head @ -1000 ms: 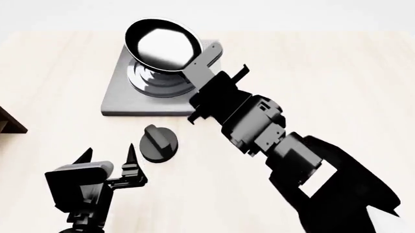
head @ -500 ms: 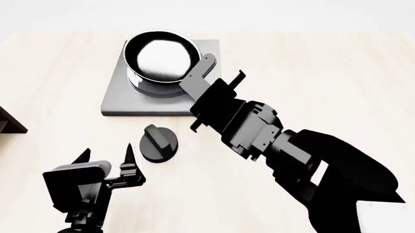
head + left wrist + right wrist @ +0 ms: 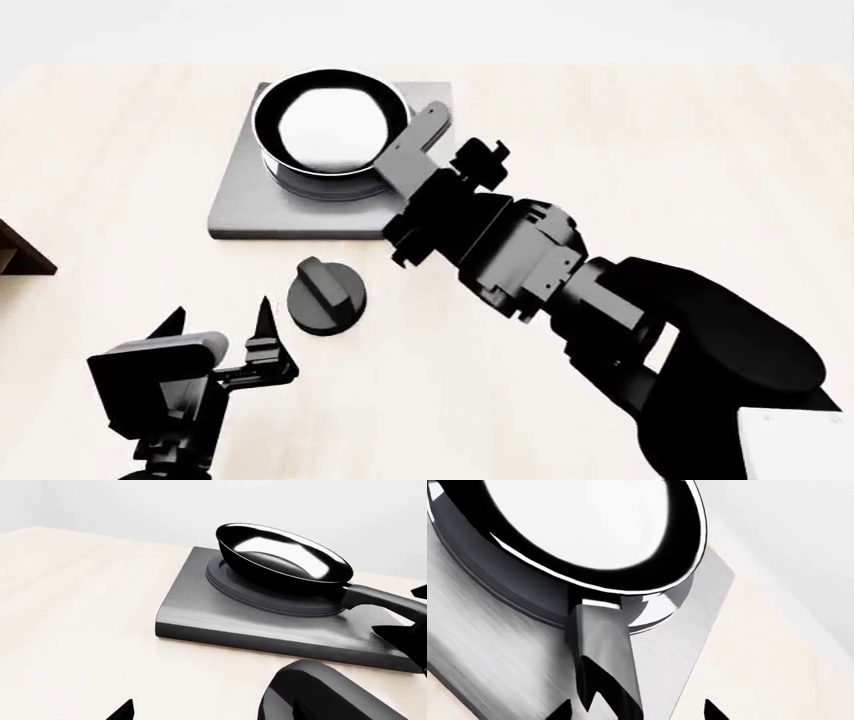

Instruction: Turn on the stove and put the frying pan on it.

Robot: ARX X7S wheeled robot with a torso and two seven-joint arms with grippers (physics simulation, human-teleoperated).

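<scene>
So the frying pan [image 3: 331,122] sits on the stove [image 3: 254,205] burner, its handle running between the spread-apart fingers of the right gripper [image 3: 451,172]. Left gripper [image 3: 214,330] hangs wide open near the knob [image 3: 328,295].

SETTING: simulated kitchen-style test bench | SURFACE: pale wood-grain tabletop [image 3: 694,140] | COOKWARE: frying pan [image 3: 330,128] on grey stove [image 3: 247,205] at 11 o'clock; separate knob [image 3: 326,294] | BACKDROP: plain white wall [image 3: 200,505], no furnishings

frying pan [image 3: 330,125] on stove [image 3: 254,205], knob [image 3: 327,295] in front
</scene>
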